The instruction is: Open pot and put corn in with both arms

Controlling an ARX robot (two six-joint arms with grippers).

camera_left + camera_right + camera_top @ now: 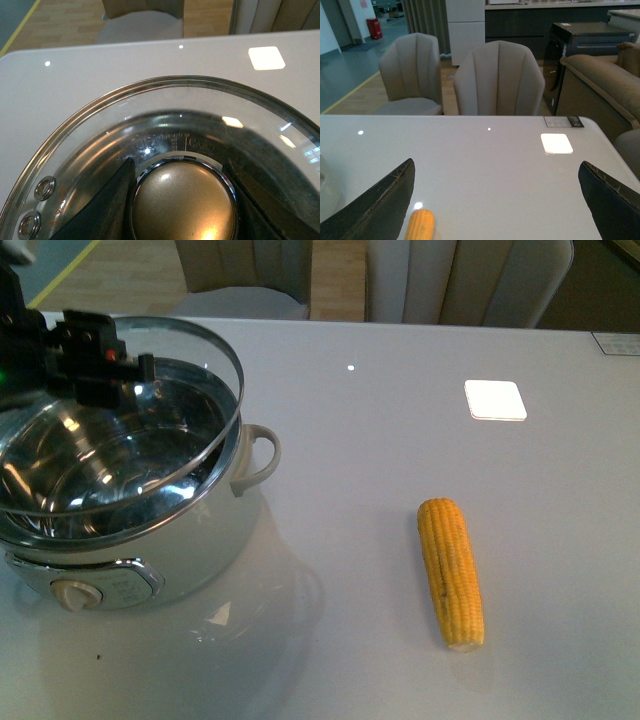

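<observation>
The left gripper (105, 365) reaches in from the upper left over the pot (190, 540). In the left wrist view its two flat black fingers (107, 210) press on either side of the knob (184, 202), clamped on it and holding the lid (200, 380). The lid hangs tilted, its far edge raised clear of the pot's rim. I cannot tell whether its lower edge touches the rim.

The lid is clear domed glass in a thin steel band, with two small metal rivets (35, 205) near its edge. The knob is a smooth rounded button, dull gold in this light, seated in a chrome ring. The pot is round, with a glossy cream wall, a mirror-bright steel interior, a loop handle (262, 455) on its side and a cream dial (75, 593) on the front.

The right gripper (496, 165) is out of the front view. Its own camera shows the matte black fingers (380, 205) spread wide with nothing between them, above the counter (380, 440).

The corn (452, 575) lies on the glossy white counter well to the right of the pot. It is a tapered yellow-orange cob with tight rows of kernels, its cut end toward the robot. In the right wrist view one end shows just beside a finger. Padded grey chairs (497, 80) stand beyond the counter.
</observation>
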